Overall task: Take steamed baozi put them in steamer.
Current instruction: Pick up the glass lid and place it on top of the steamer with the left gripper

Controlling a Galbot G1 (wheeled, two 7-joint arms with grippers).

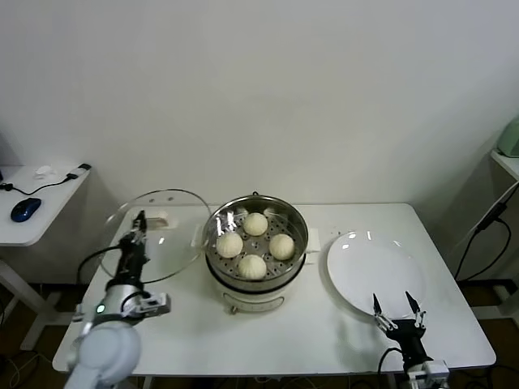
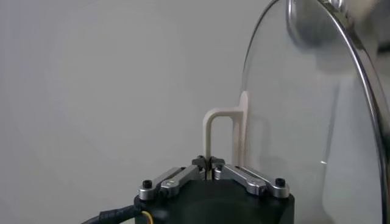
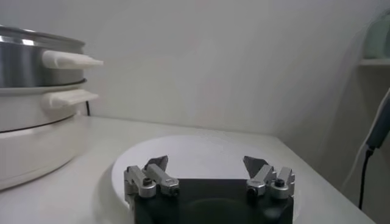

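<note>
A: Going from the left of the head view, what is the left gripper (image 1: 139,220) doing?

B: Its fingers are pressed together and pinching the cream handle (image 2: 222,137) of the lid (image 1: 158,235). The lid is standing tilted at centre left, just beside the steamer (image 1: 255,251).

A: And the baozi (image 1: 255,223)?

B: All four are already lying on the tray inside the steamer, at the centre of the frame. So I am judging that the loading is done and the next move is turning on the lid.

A: Which relation is mattering then?

B: The steamer is lying to the right of the left gripper, very near. This arm is the nearer one, and it is the one gripping the lid.

A: What about the right side?

B: The plate (image 1: 373,271) is sitting bare at lower right. The right gripper (image 1: 398,308) is hanging at the plate's near edge with fingers spread, pinching nothing.

A: Are the wrist views adding something?

B: Yes. The left wrist view is showing the grip on the handle clearly; in the head view it is too small. The right wrist view is showing the steamer's side handles, but not the baozi.
</note>
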